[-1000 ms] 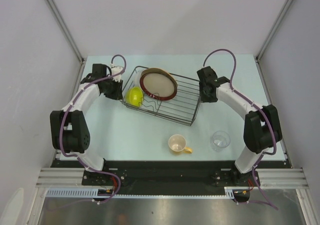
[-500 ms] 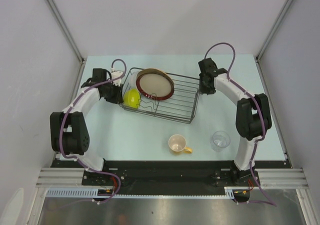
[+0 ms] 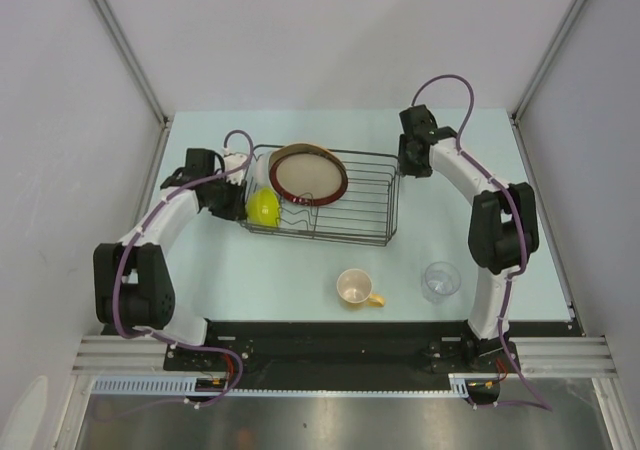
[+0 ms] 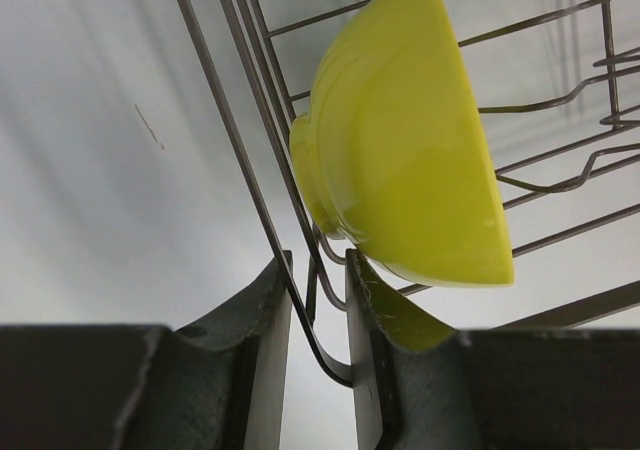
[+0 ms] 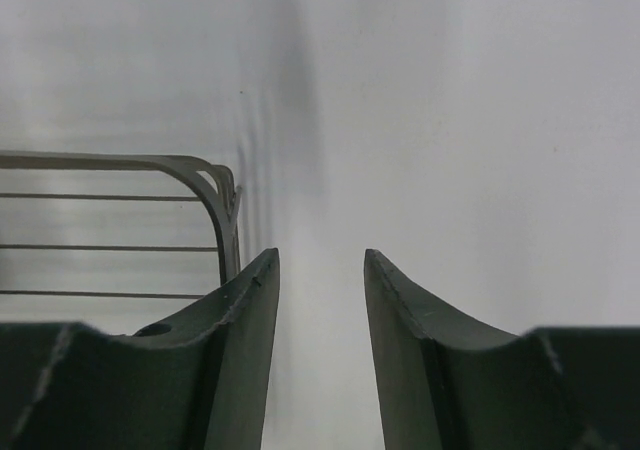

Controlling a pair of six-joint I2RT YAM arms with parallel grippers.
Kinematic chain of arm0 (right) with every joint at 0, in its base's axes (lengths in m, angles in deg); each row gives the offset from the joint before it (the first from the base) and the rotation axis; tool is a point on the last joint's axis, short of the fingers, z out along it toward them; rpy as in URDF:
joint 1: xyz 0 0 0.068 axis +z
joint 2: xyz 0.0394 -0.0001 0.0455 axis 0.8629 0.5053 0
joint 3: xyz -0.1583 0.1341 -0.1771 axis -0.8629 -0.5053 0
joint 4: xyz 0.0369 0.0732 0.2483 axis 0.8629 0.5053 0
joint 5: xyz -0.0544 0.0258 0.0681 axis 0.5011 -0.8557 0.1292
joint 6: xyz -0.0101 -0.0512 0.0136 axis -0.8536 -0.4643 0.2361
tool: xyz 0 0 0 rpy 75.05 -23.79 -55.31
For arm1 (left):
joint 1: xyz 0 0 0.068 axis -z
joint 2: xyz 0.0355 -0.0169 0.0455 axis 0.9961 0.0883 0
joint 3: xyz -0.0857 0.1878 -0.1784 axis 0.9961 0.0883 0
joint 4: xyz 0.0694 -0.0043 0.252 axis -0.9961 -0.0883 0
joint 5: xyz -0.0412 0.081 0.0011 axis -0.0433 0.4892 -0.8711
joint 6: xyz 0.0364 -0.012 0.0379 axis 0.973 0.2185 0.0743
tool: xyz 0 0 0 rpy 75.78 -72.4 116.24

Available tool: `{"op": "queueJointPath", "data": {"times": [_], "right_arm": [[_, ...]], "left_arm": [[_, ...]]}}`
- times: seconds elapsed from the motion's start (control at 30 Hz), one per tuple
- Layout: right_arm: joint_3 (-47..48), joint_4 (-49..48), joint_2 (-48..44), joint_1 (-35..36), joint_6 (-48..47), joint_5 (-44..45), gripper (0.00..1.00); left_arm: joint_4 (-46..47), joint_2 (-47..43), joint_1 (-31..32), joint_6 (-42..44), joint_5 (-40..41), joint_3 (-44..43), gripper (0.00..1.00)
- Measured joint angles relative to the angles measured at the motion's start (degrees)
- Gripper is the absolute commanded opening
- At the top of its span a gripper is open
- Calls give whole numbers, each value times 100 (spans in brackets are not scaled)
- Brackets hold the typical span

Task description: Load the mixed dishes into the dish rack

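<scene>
At the left end of the dish rack, the left gripper is pinched almost closed on the rim, with one rim wire running between its fingers. The lime-green bowl stands on edge inside the rack, just beside that grip. The dark-red-rimmed tan plate leans upright further along, toward the rack's far side. A second ago the rack lay skewed, its right end swung toward the arm bases. Now it sits square to the table, and the left arm has travelled with it. The right gripper has drawn back to the rack's far right corner. Its fingers are parted and hold nothing, with the corner wire just outside one finger. The cream cup and the small clear glass remain on the table, on the rack's near side.
</scene>
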Motion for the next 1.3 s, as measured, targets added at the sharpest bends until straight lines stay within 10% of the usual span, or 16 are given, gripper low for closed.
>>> {"op": "queueJointPath", "data": {"times": [0.53, 1.3], "right_arm": [[-658, 310, -2439, 654, -170, 337, 62], [-2256, 1224, -3965, 4544, -492, -970, 60]], "left_arm": [[-1086, -297, 177, 302, 181, -586, 60], [-1923, -1246, -232, 601, 219, -2011, 63]]}}
